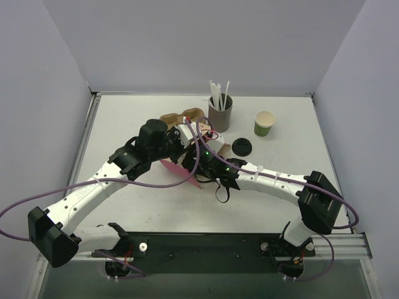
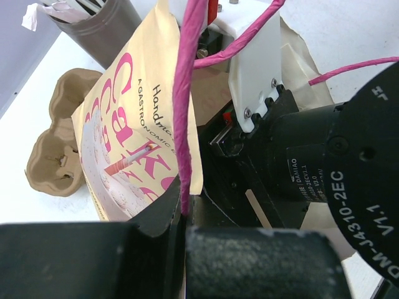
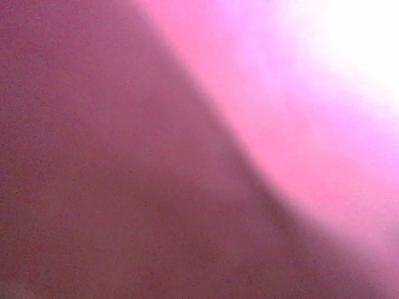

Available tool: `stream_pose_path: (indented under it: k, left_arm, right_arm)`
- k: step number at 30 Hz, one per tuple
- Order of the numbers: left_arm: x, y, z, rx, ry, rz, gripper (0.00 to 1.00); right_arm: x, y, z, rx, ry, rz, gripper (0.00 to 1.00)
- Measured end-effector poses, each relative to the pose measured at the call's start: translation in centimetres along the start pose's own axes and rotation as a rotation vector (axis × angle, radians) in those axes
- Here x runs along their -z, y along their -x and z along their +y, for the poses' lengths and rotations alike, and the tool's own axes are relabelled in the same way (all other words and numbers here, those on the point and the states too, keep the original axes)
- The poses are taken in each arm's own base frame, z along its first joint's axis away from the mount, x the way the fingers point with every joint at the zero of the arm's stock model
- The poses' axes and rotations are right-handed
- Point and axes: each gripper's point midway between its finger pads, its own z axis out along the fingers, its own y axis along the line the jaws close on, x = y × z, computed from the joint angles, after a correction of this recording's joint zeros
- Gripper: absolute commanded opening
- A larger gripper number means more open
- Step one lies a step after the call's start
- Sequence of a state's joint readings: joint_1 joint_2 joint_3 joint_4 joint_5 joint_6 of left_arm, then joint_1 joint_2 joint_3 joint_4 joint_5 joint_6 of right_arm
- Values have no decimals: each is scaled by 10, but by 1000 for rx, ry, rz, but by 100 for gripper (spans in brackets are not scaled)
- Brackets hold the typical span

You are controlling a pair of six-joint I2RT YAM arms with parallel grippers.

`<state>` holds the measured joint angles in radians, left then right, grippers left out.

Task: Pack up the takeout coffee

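Left gripper pinched tight on the paper bag's pink handle; right gripper buried inside the bag, open or closed I can't tell. Black lid lies on the worktop at the bag's 3 o'clock, coffee cup itself in plain view.

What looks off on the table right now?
The right wrist view is only pink blur, so something pink covers its lens, likely the paper bag both arms crowd. The black lid sits loose on the table, on no cup.
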<state>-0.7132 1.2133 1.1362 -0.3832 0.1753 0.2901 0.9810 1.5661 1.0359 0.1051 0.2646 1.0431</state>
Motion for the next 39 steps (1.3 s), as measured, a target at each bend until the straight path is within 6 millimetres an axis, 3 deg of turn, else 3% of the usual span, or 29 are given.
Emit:
stream_pose_path:
  k: [7,10,13,22,39]
  left_arm:
    - [0,-1,1,1,4,4,0]
    - [-1,-3,0,3,4,6,0]
    - [-2,-5,-4,9,-10,7,0]
    - [-3,-5,-4,24,-8,0,0]
    - [11,-7,9,53,156,-39,0]
  right_arm:
    - [-3,0,1,2,-4,-4,42]
    - [-7,-1,1,3,-8,-2,27]
    - [-10,-1,5,0,-4,-2,18]
    - [-6,1,7,17,-29,19,1]
    - [16,11,9,135,-74,33,0]
